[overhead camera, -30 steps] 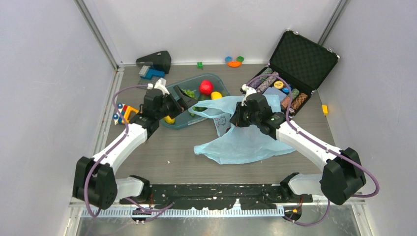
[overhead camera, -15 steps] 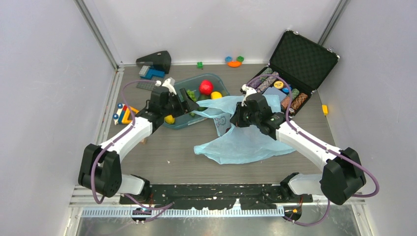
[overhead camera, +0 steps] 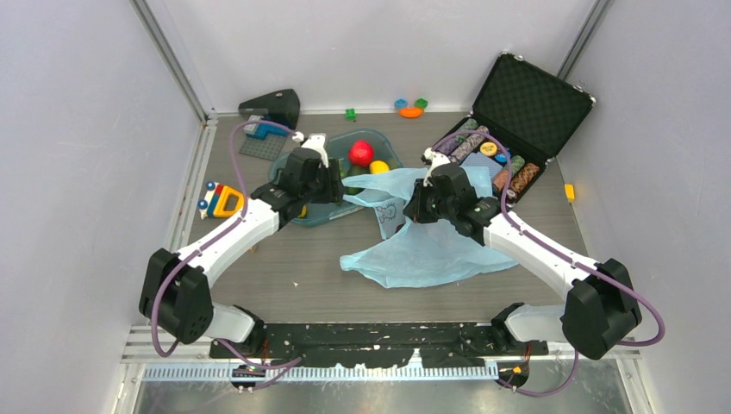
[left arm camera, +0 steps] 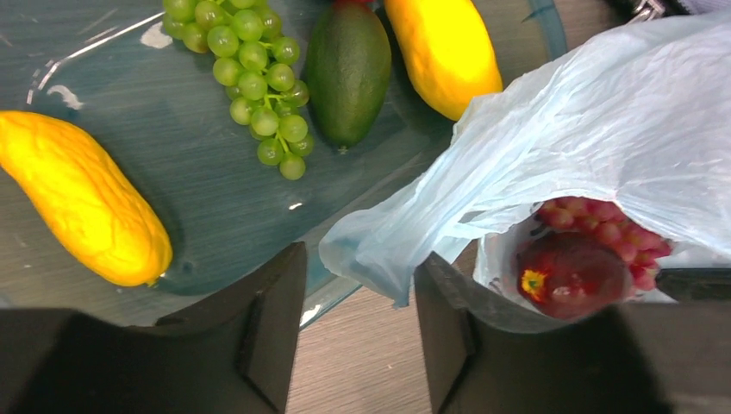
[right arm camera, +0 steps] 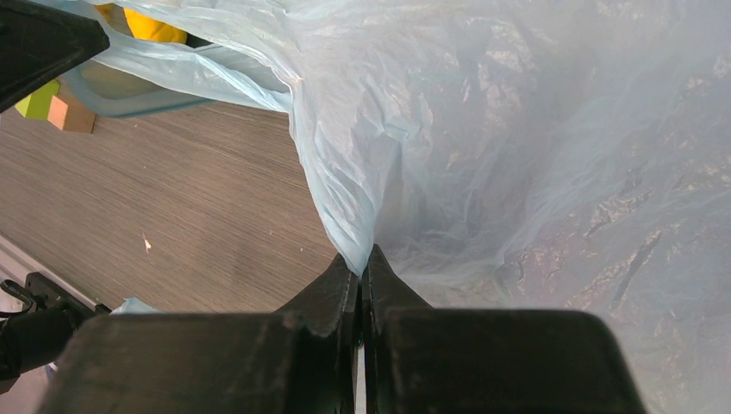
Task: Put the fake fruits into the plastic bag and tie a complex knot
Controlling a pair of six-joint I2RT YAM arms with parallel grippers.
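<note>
Grey wood-grain surface (overhead camera: 276, 267), carrying: light-blue plastic bag (overhead camera: 431, 254) spread at centre; blue-tinted tub (overhead camera: 332, 216) beside it, far left; open black case (overhead camera: 533, 102) far right; yellow toy car (overhead camera: 222, 201) near left edge; small coloured blocks (overhead camera: 411, 107) along far edge.

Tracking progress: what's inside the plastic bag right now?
Through the mouth of the plastic bag, the left wrist view shows a dark red round fruit and a reddish grape bunch. Crinkled plastic hides the rest.
</note>
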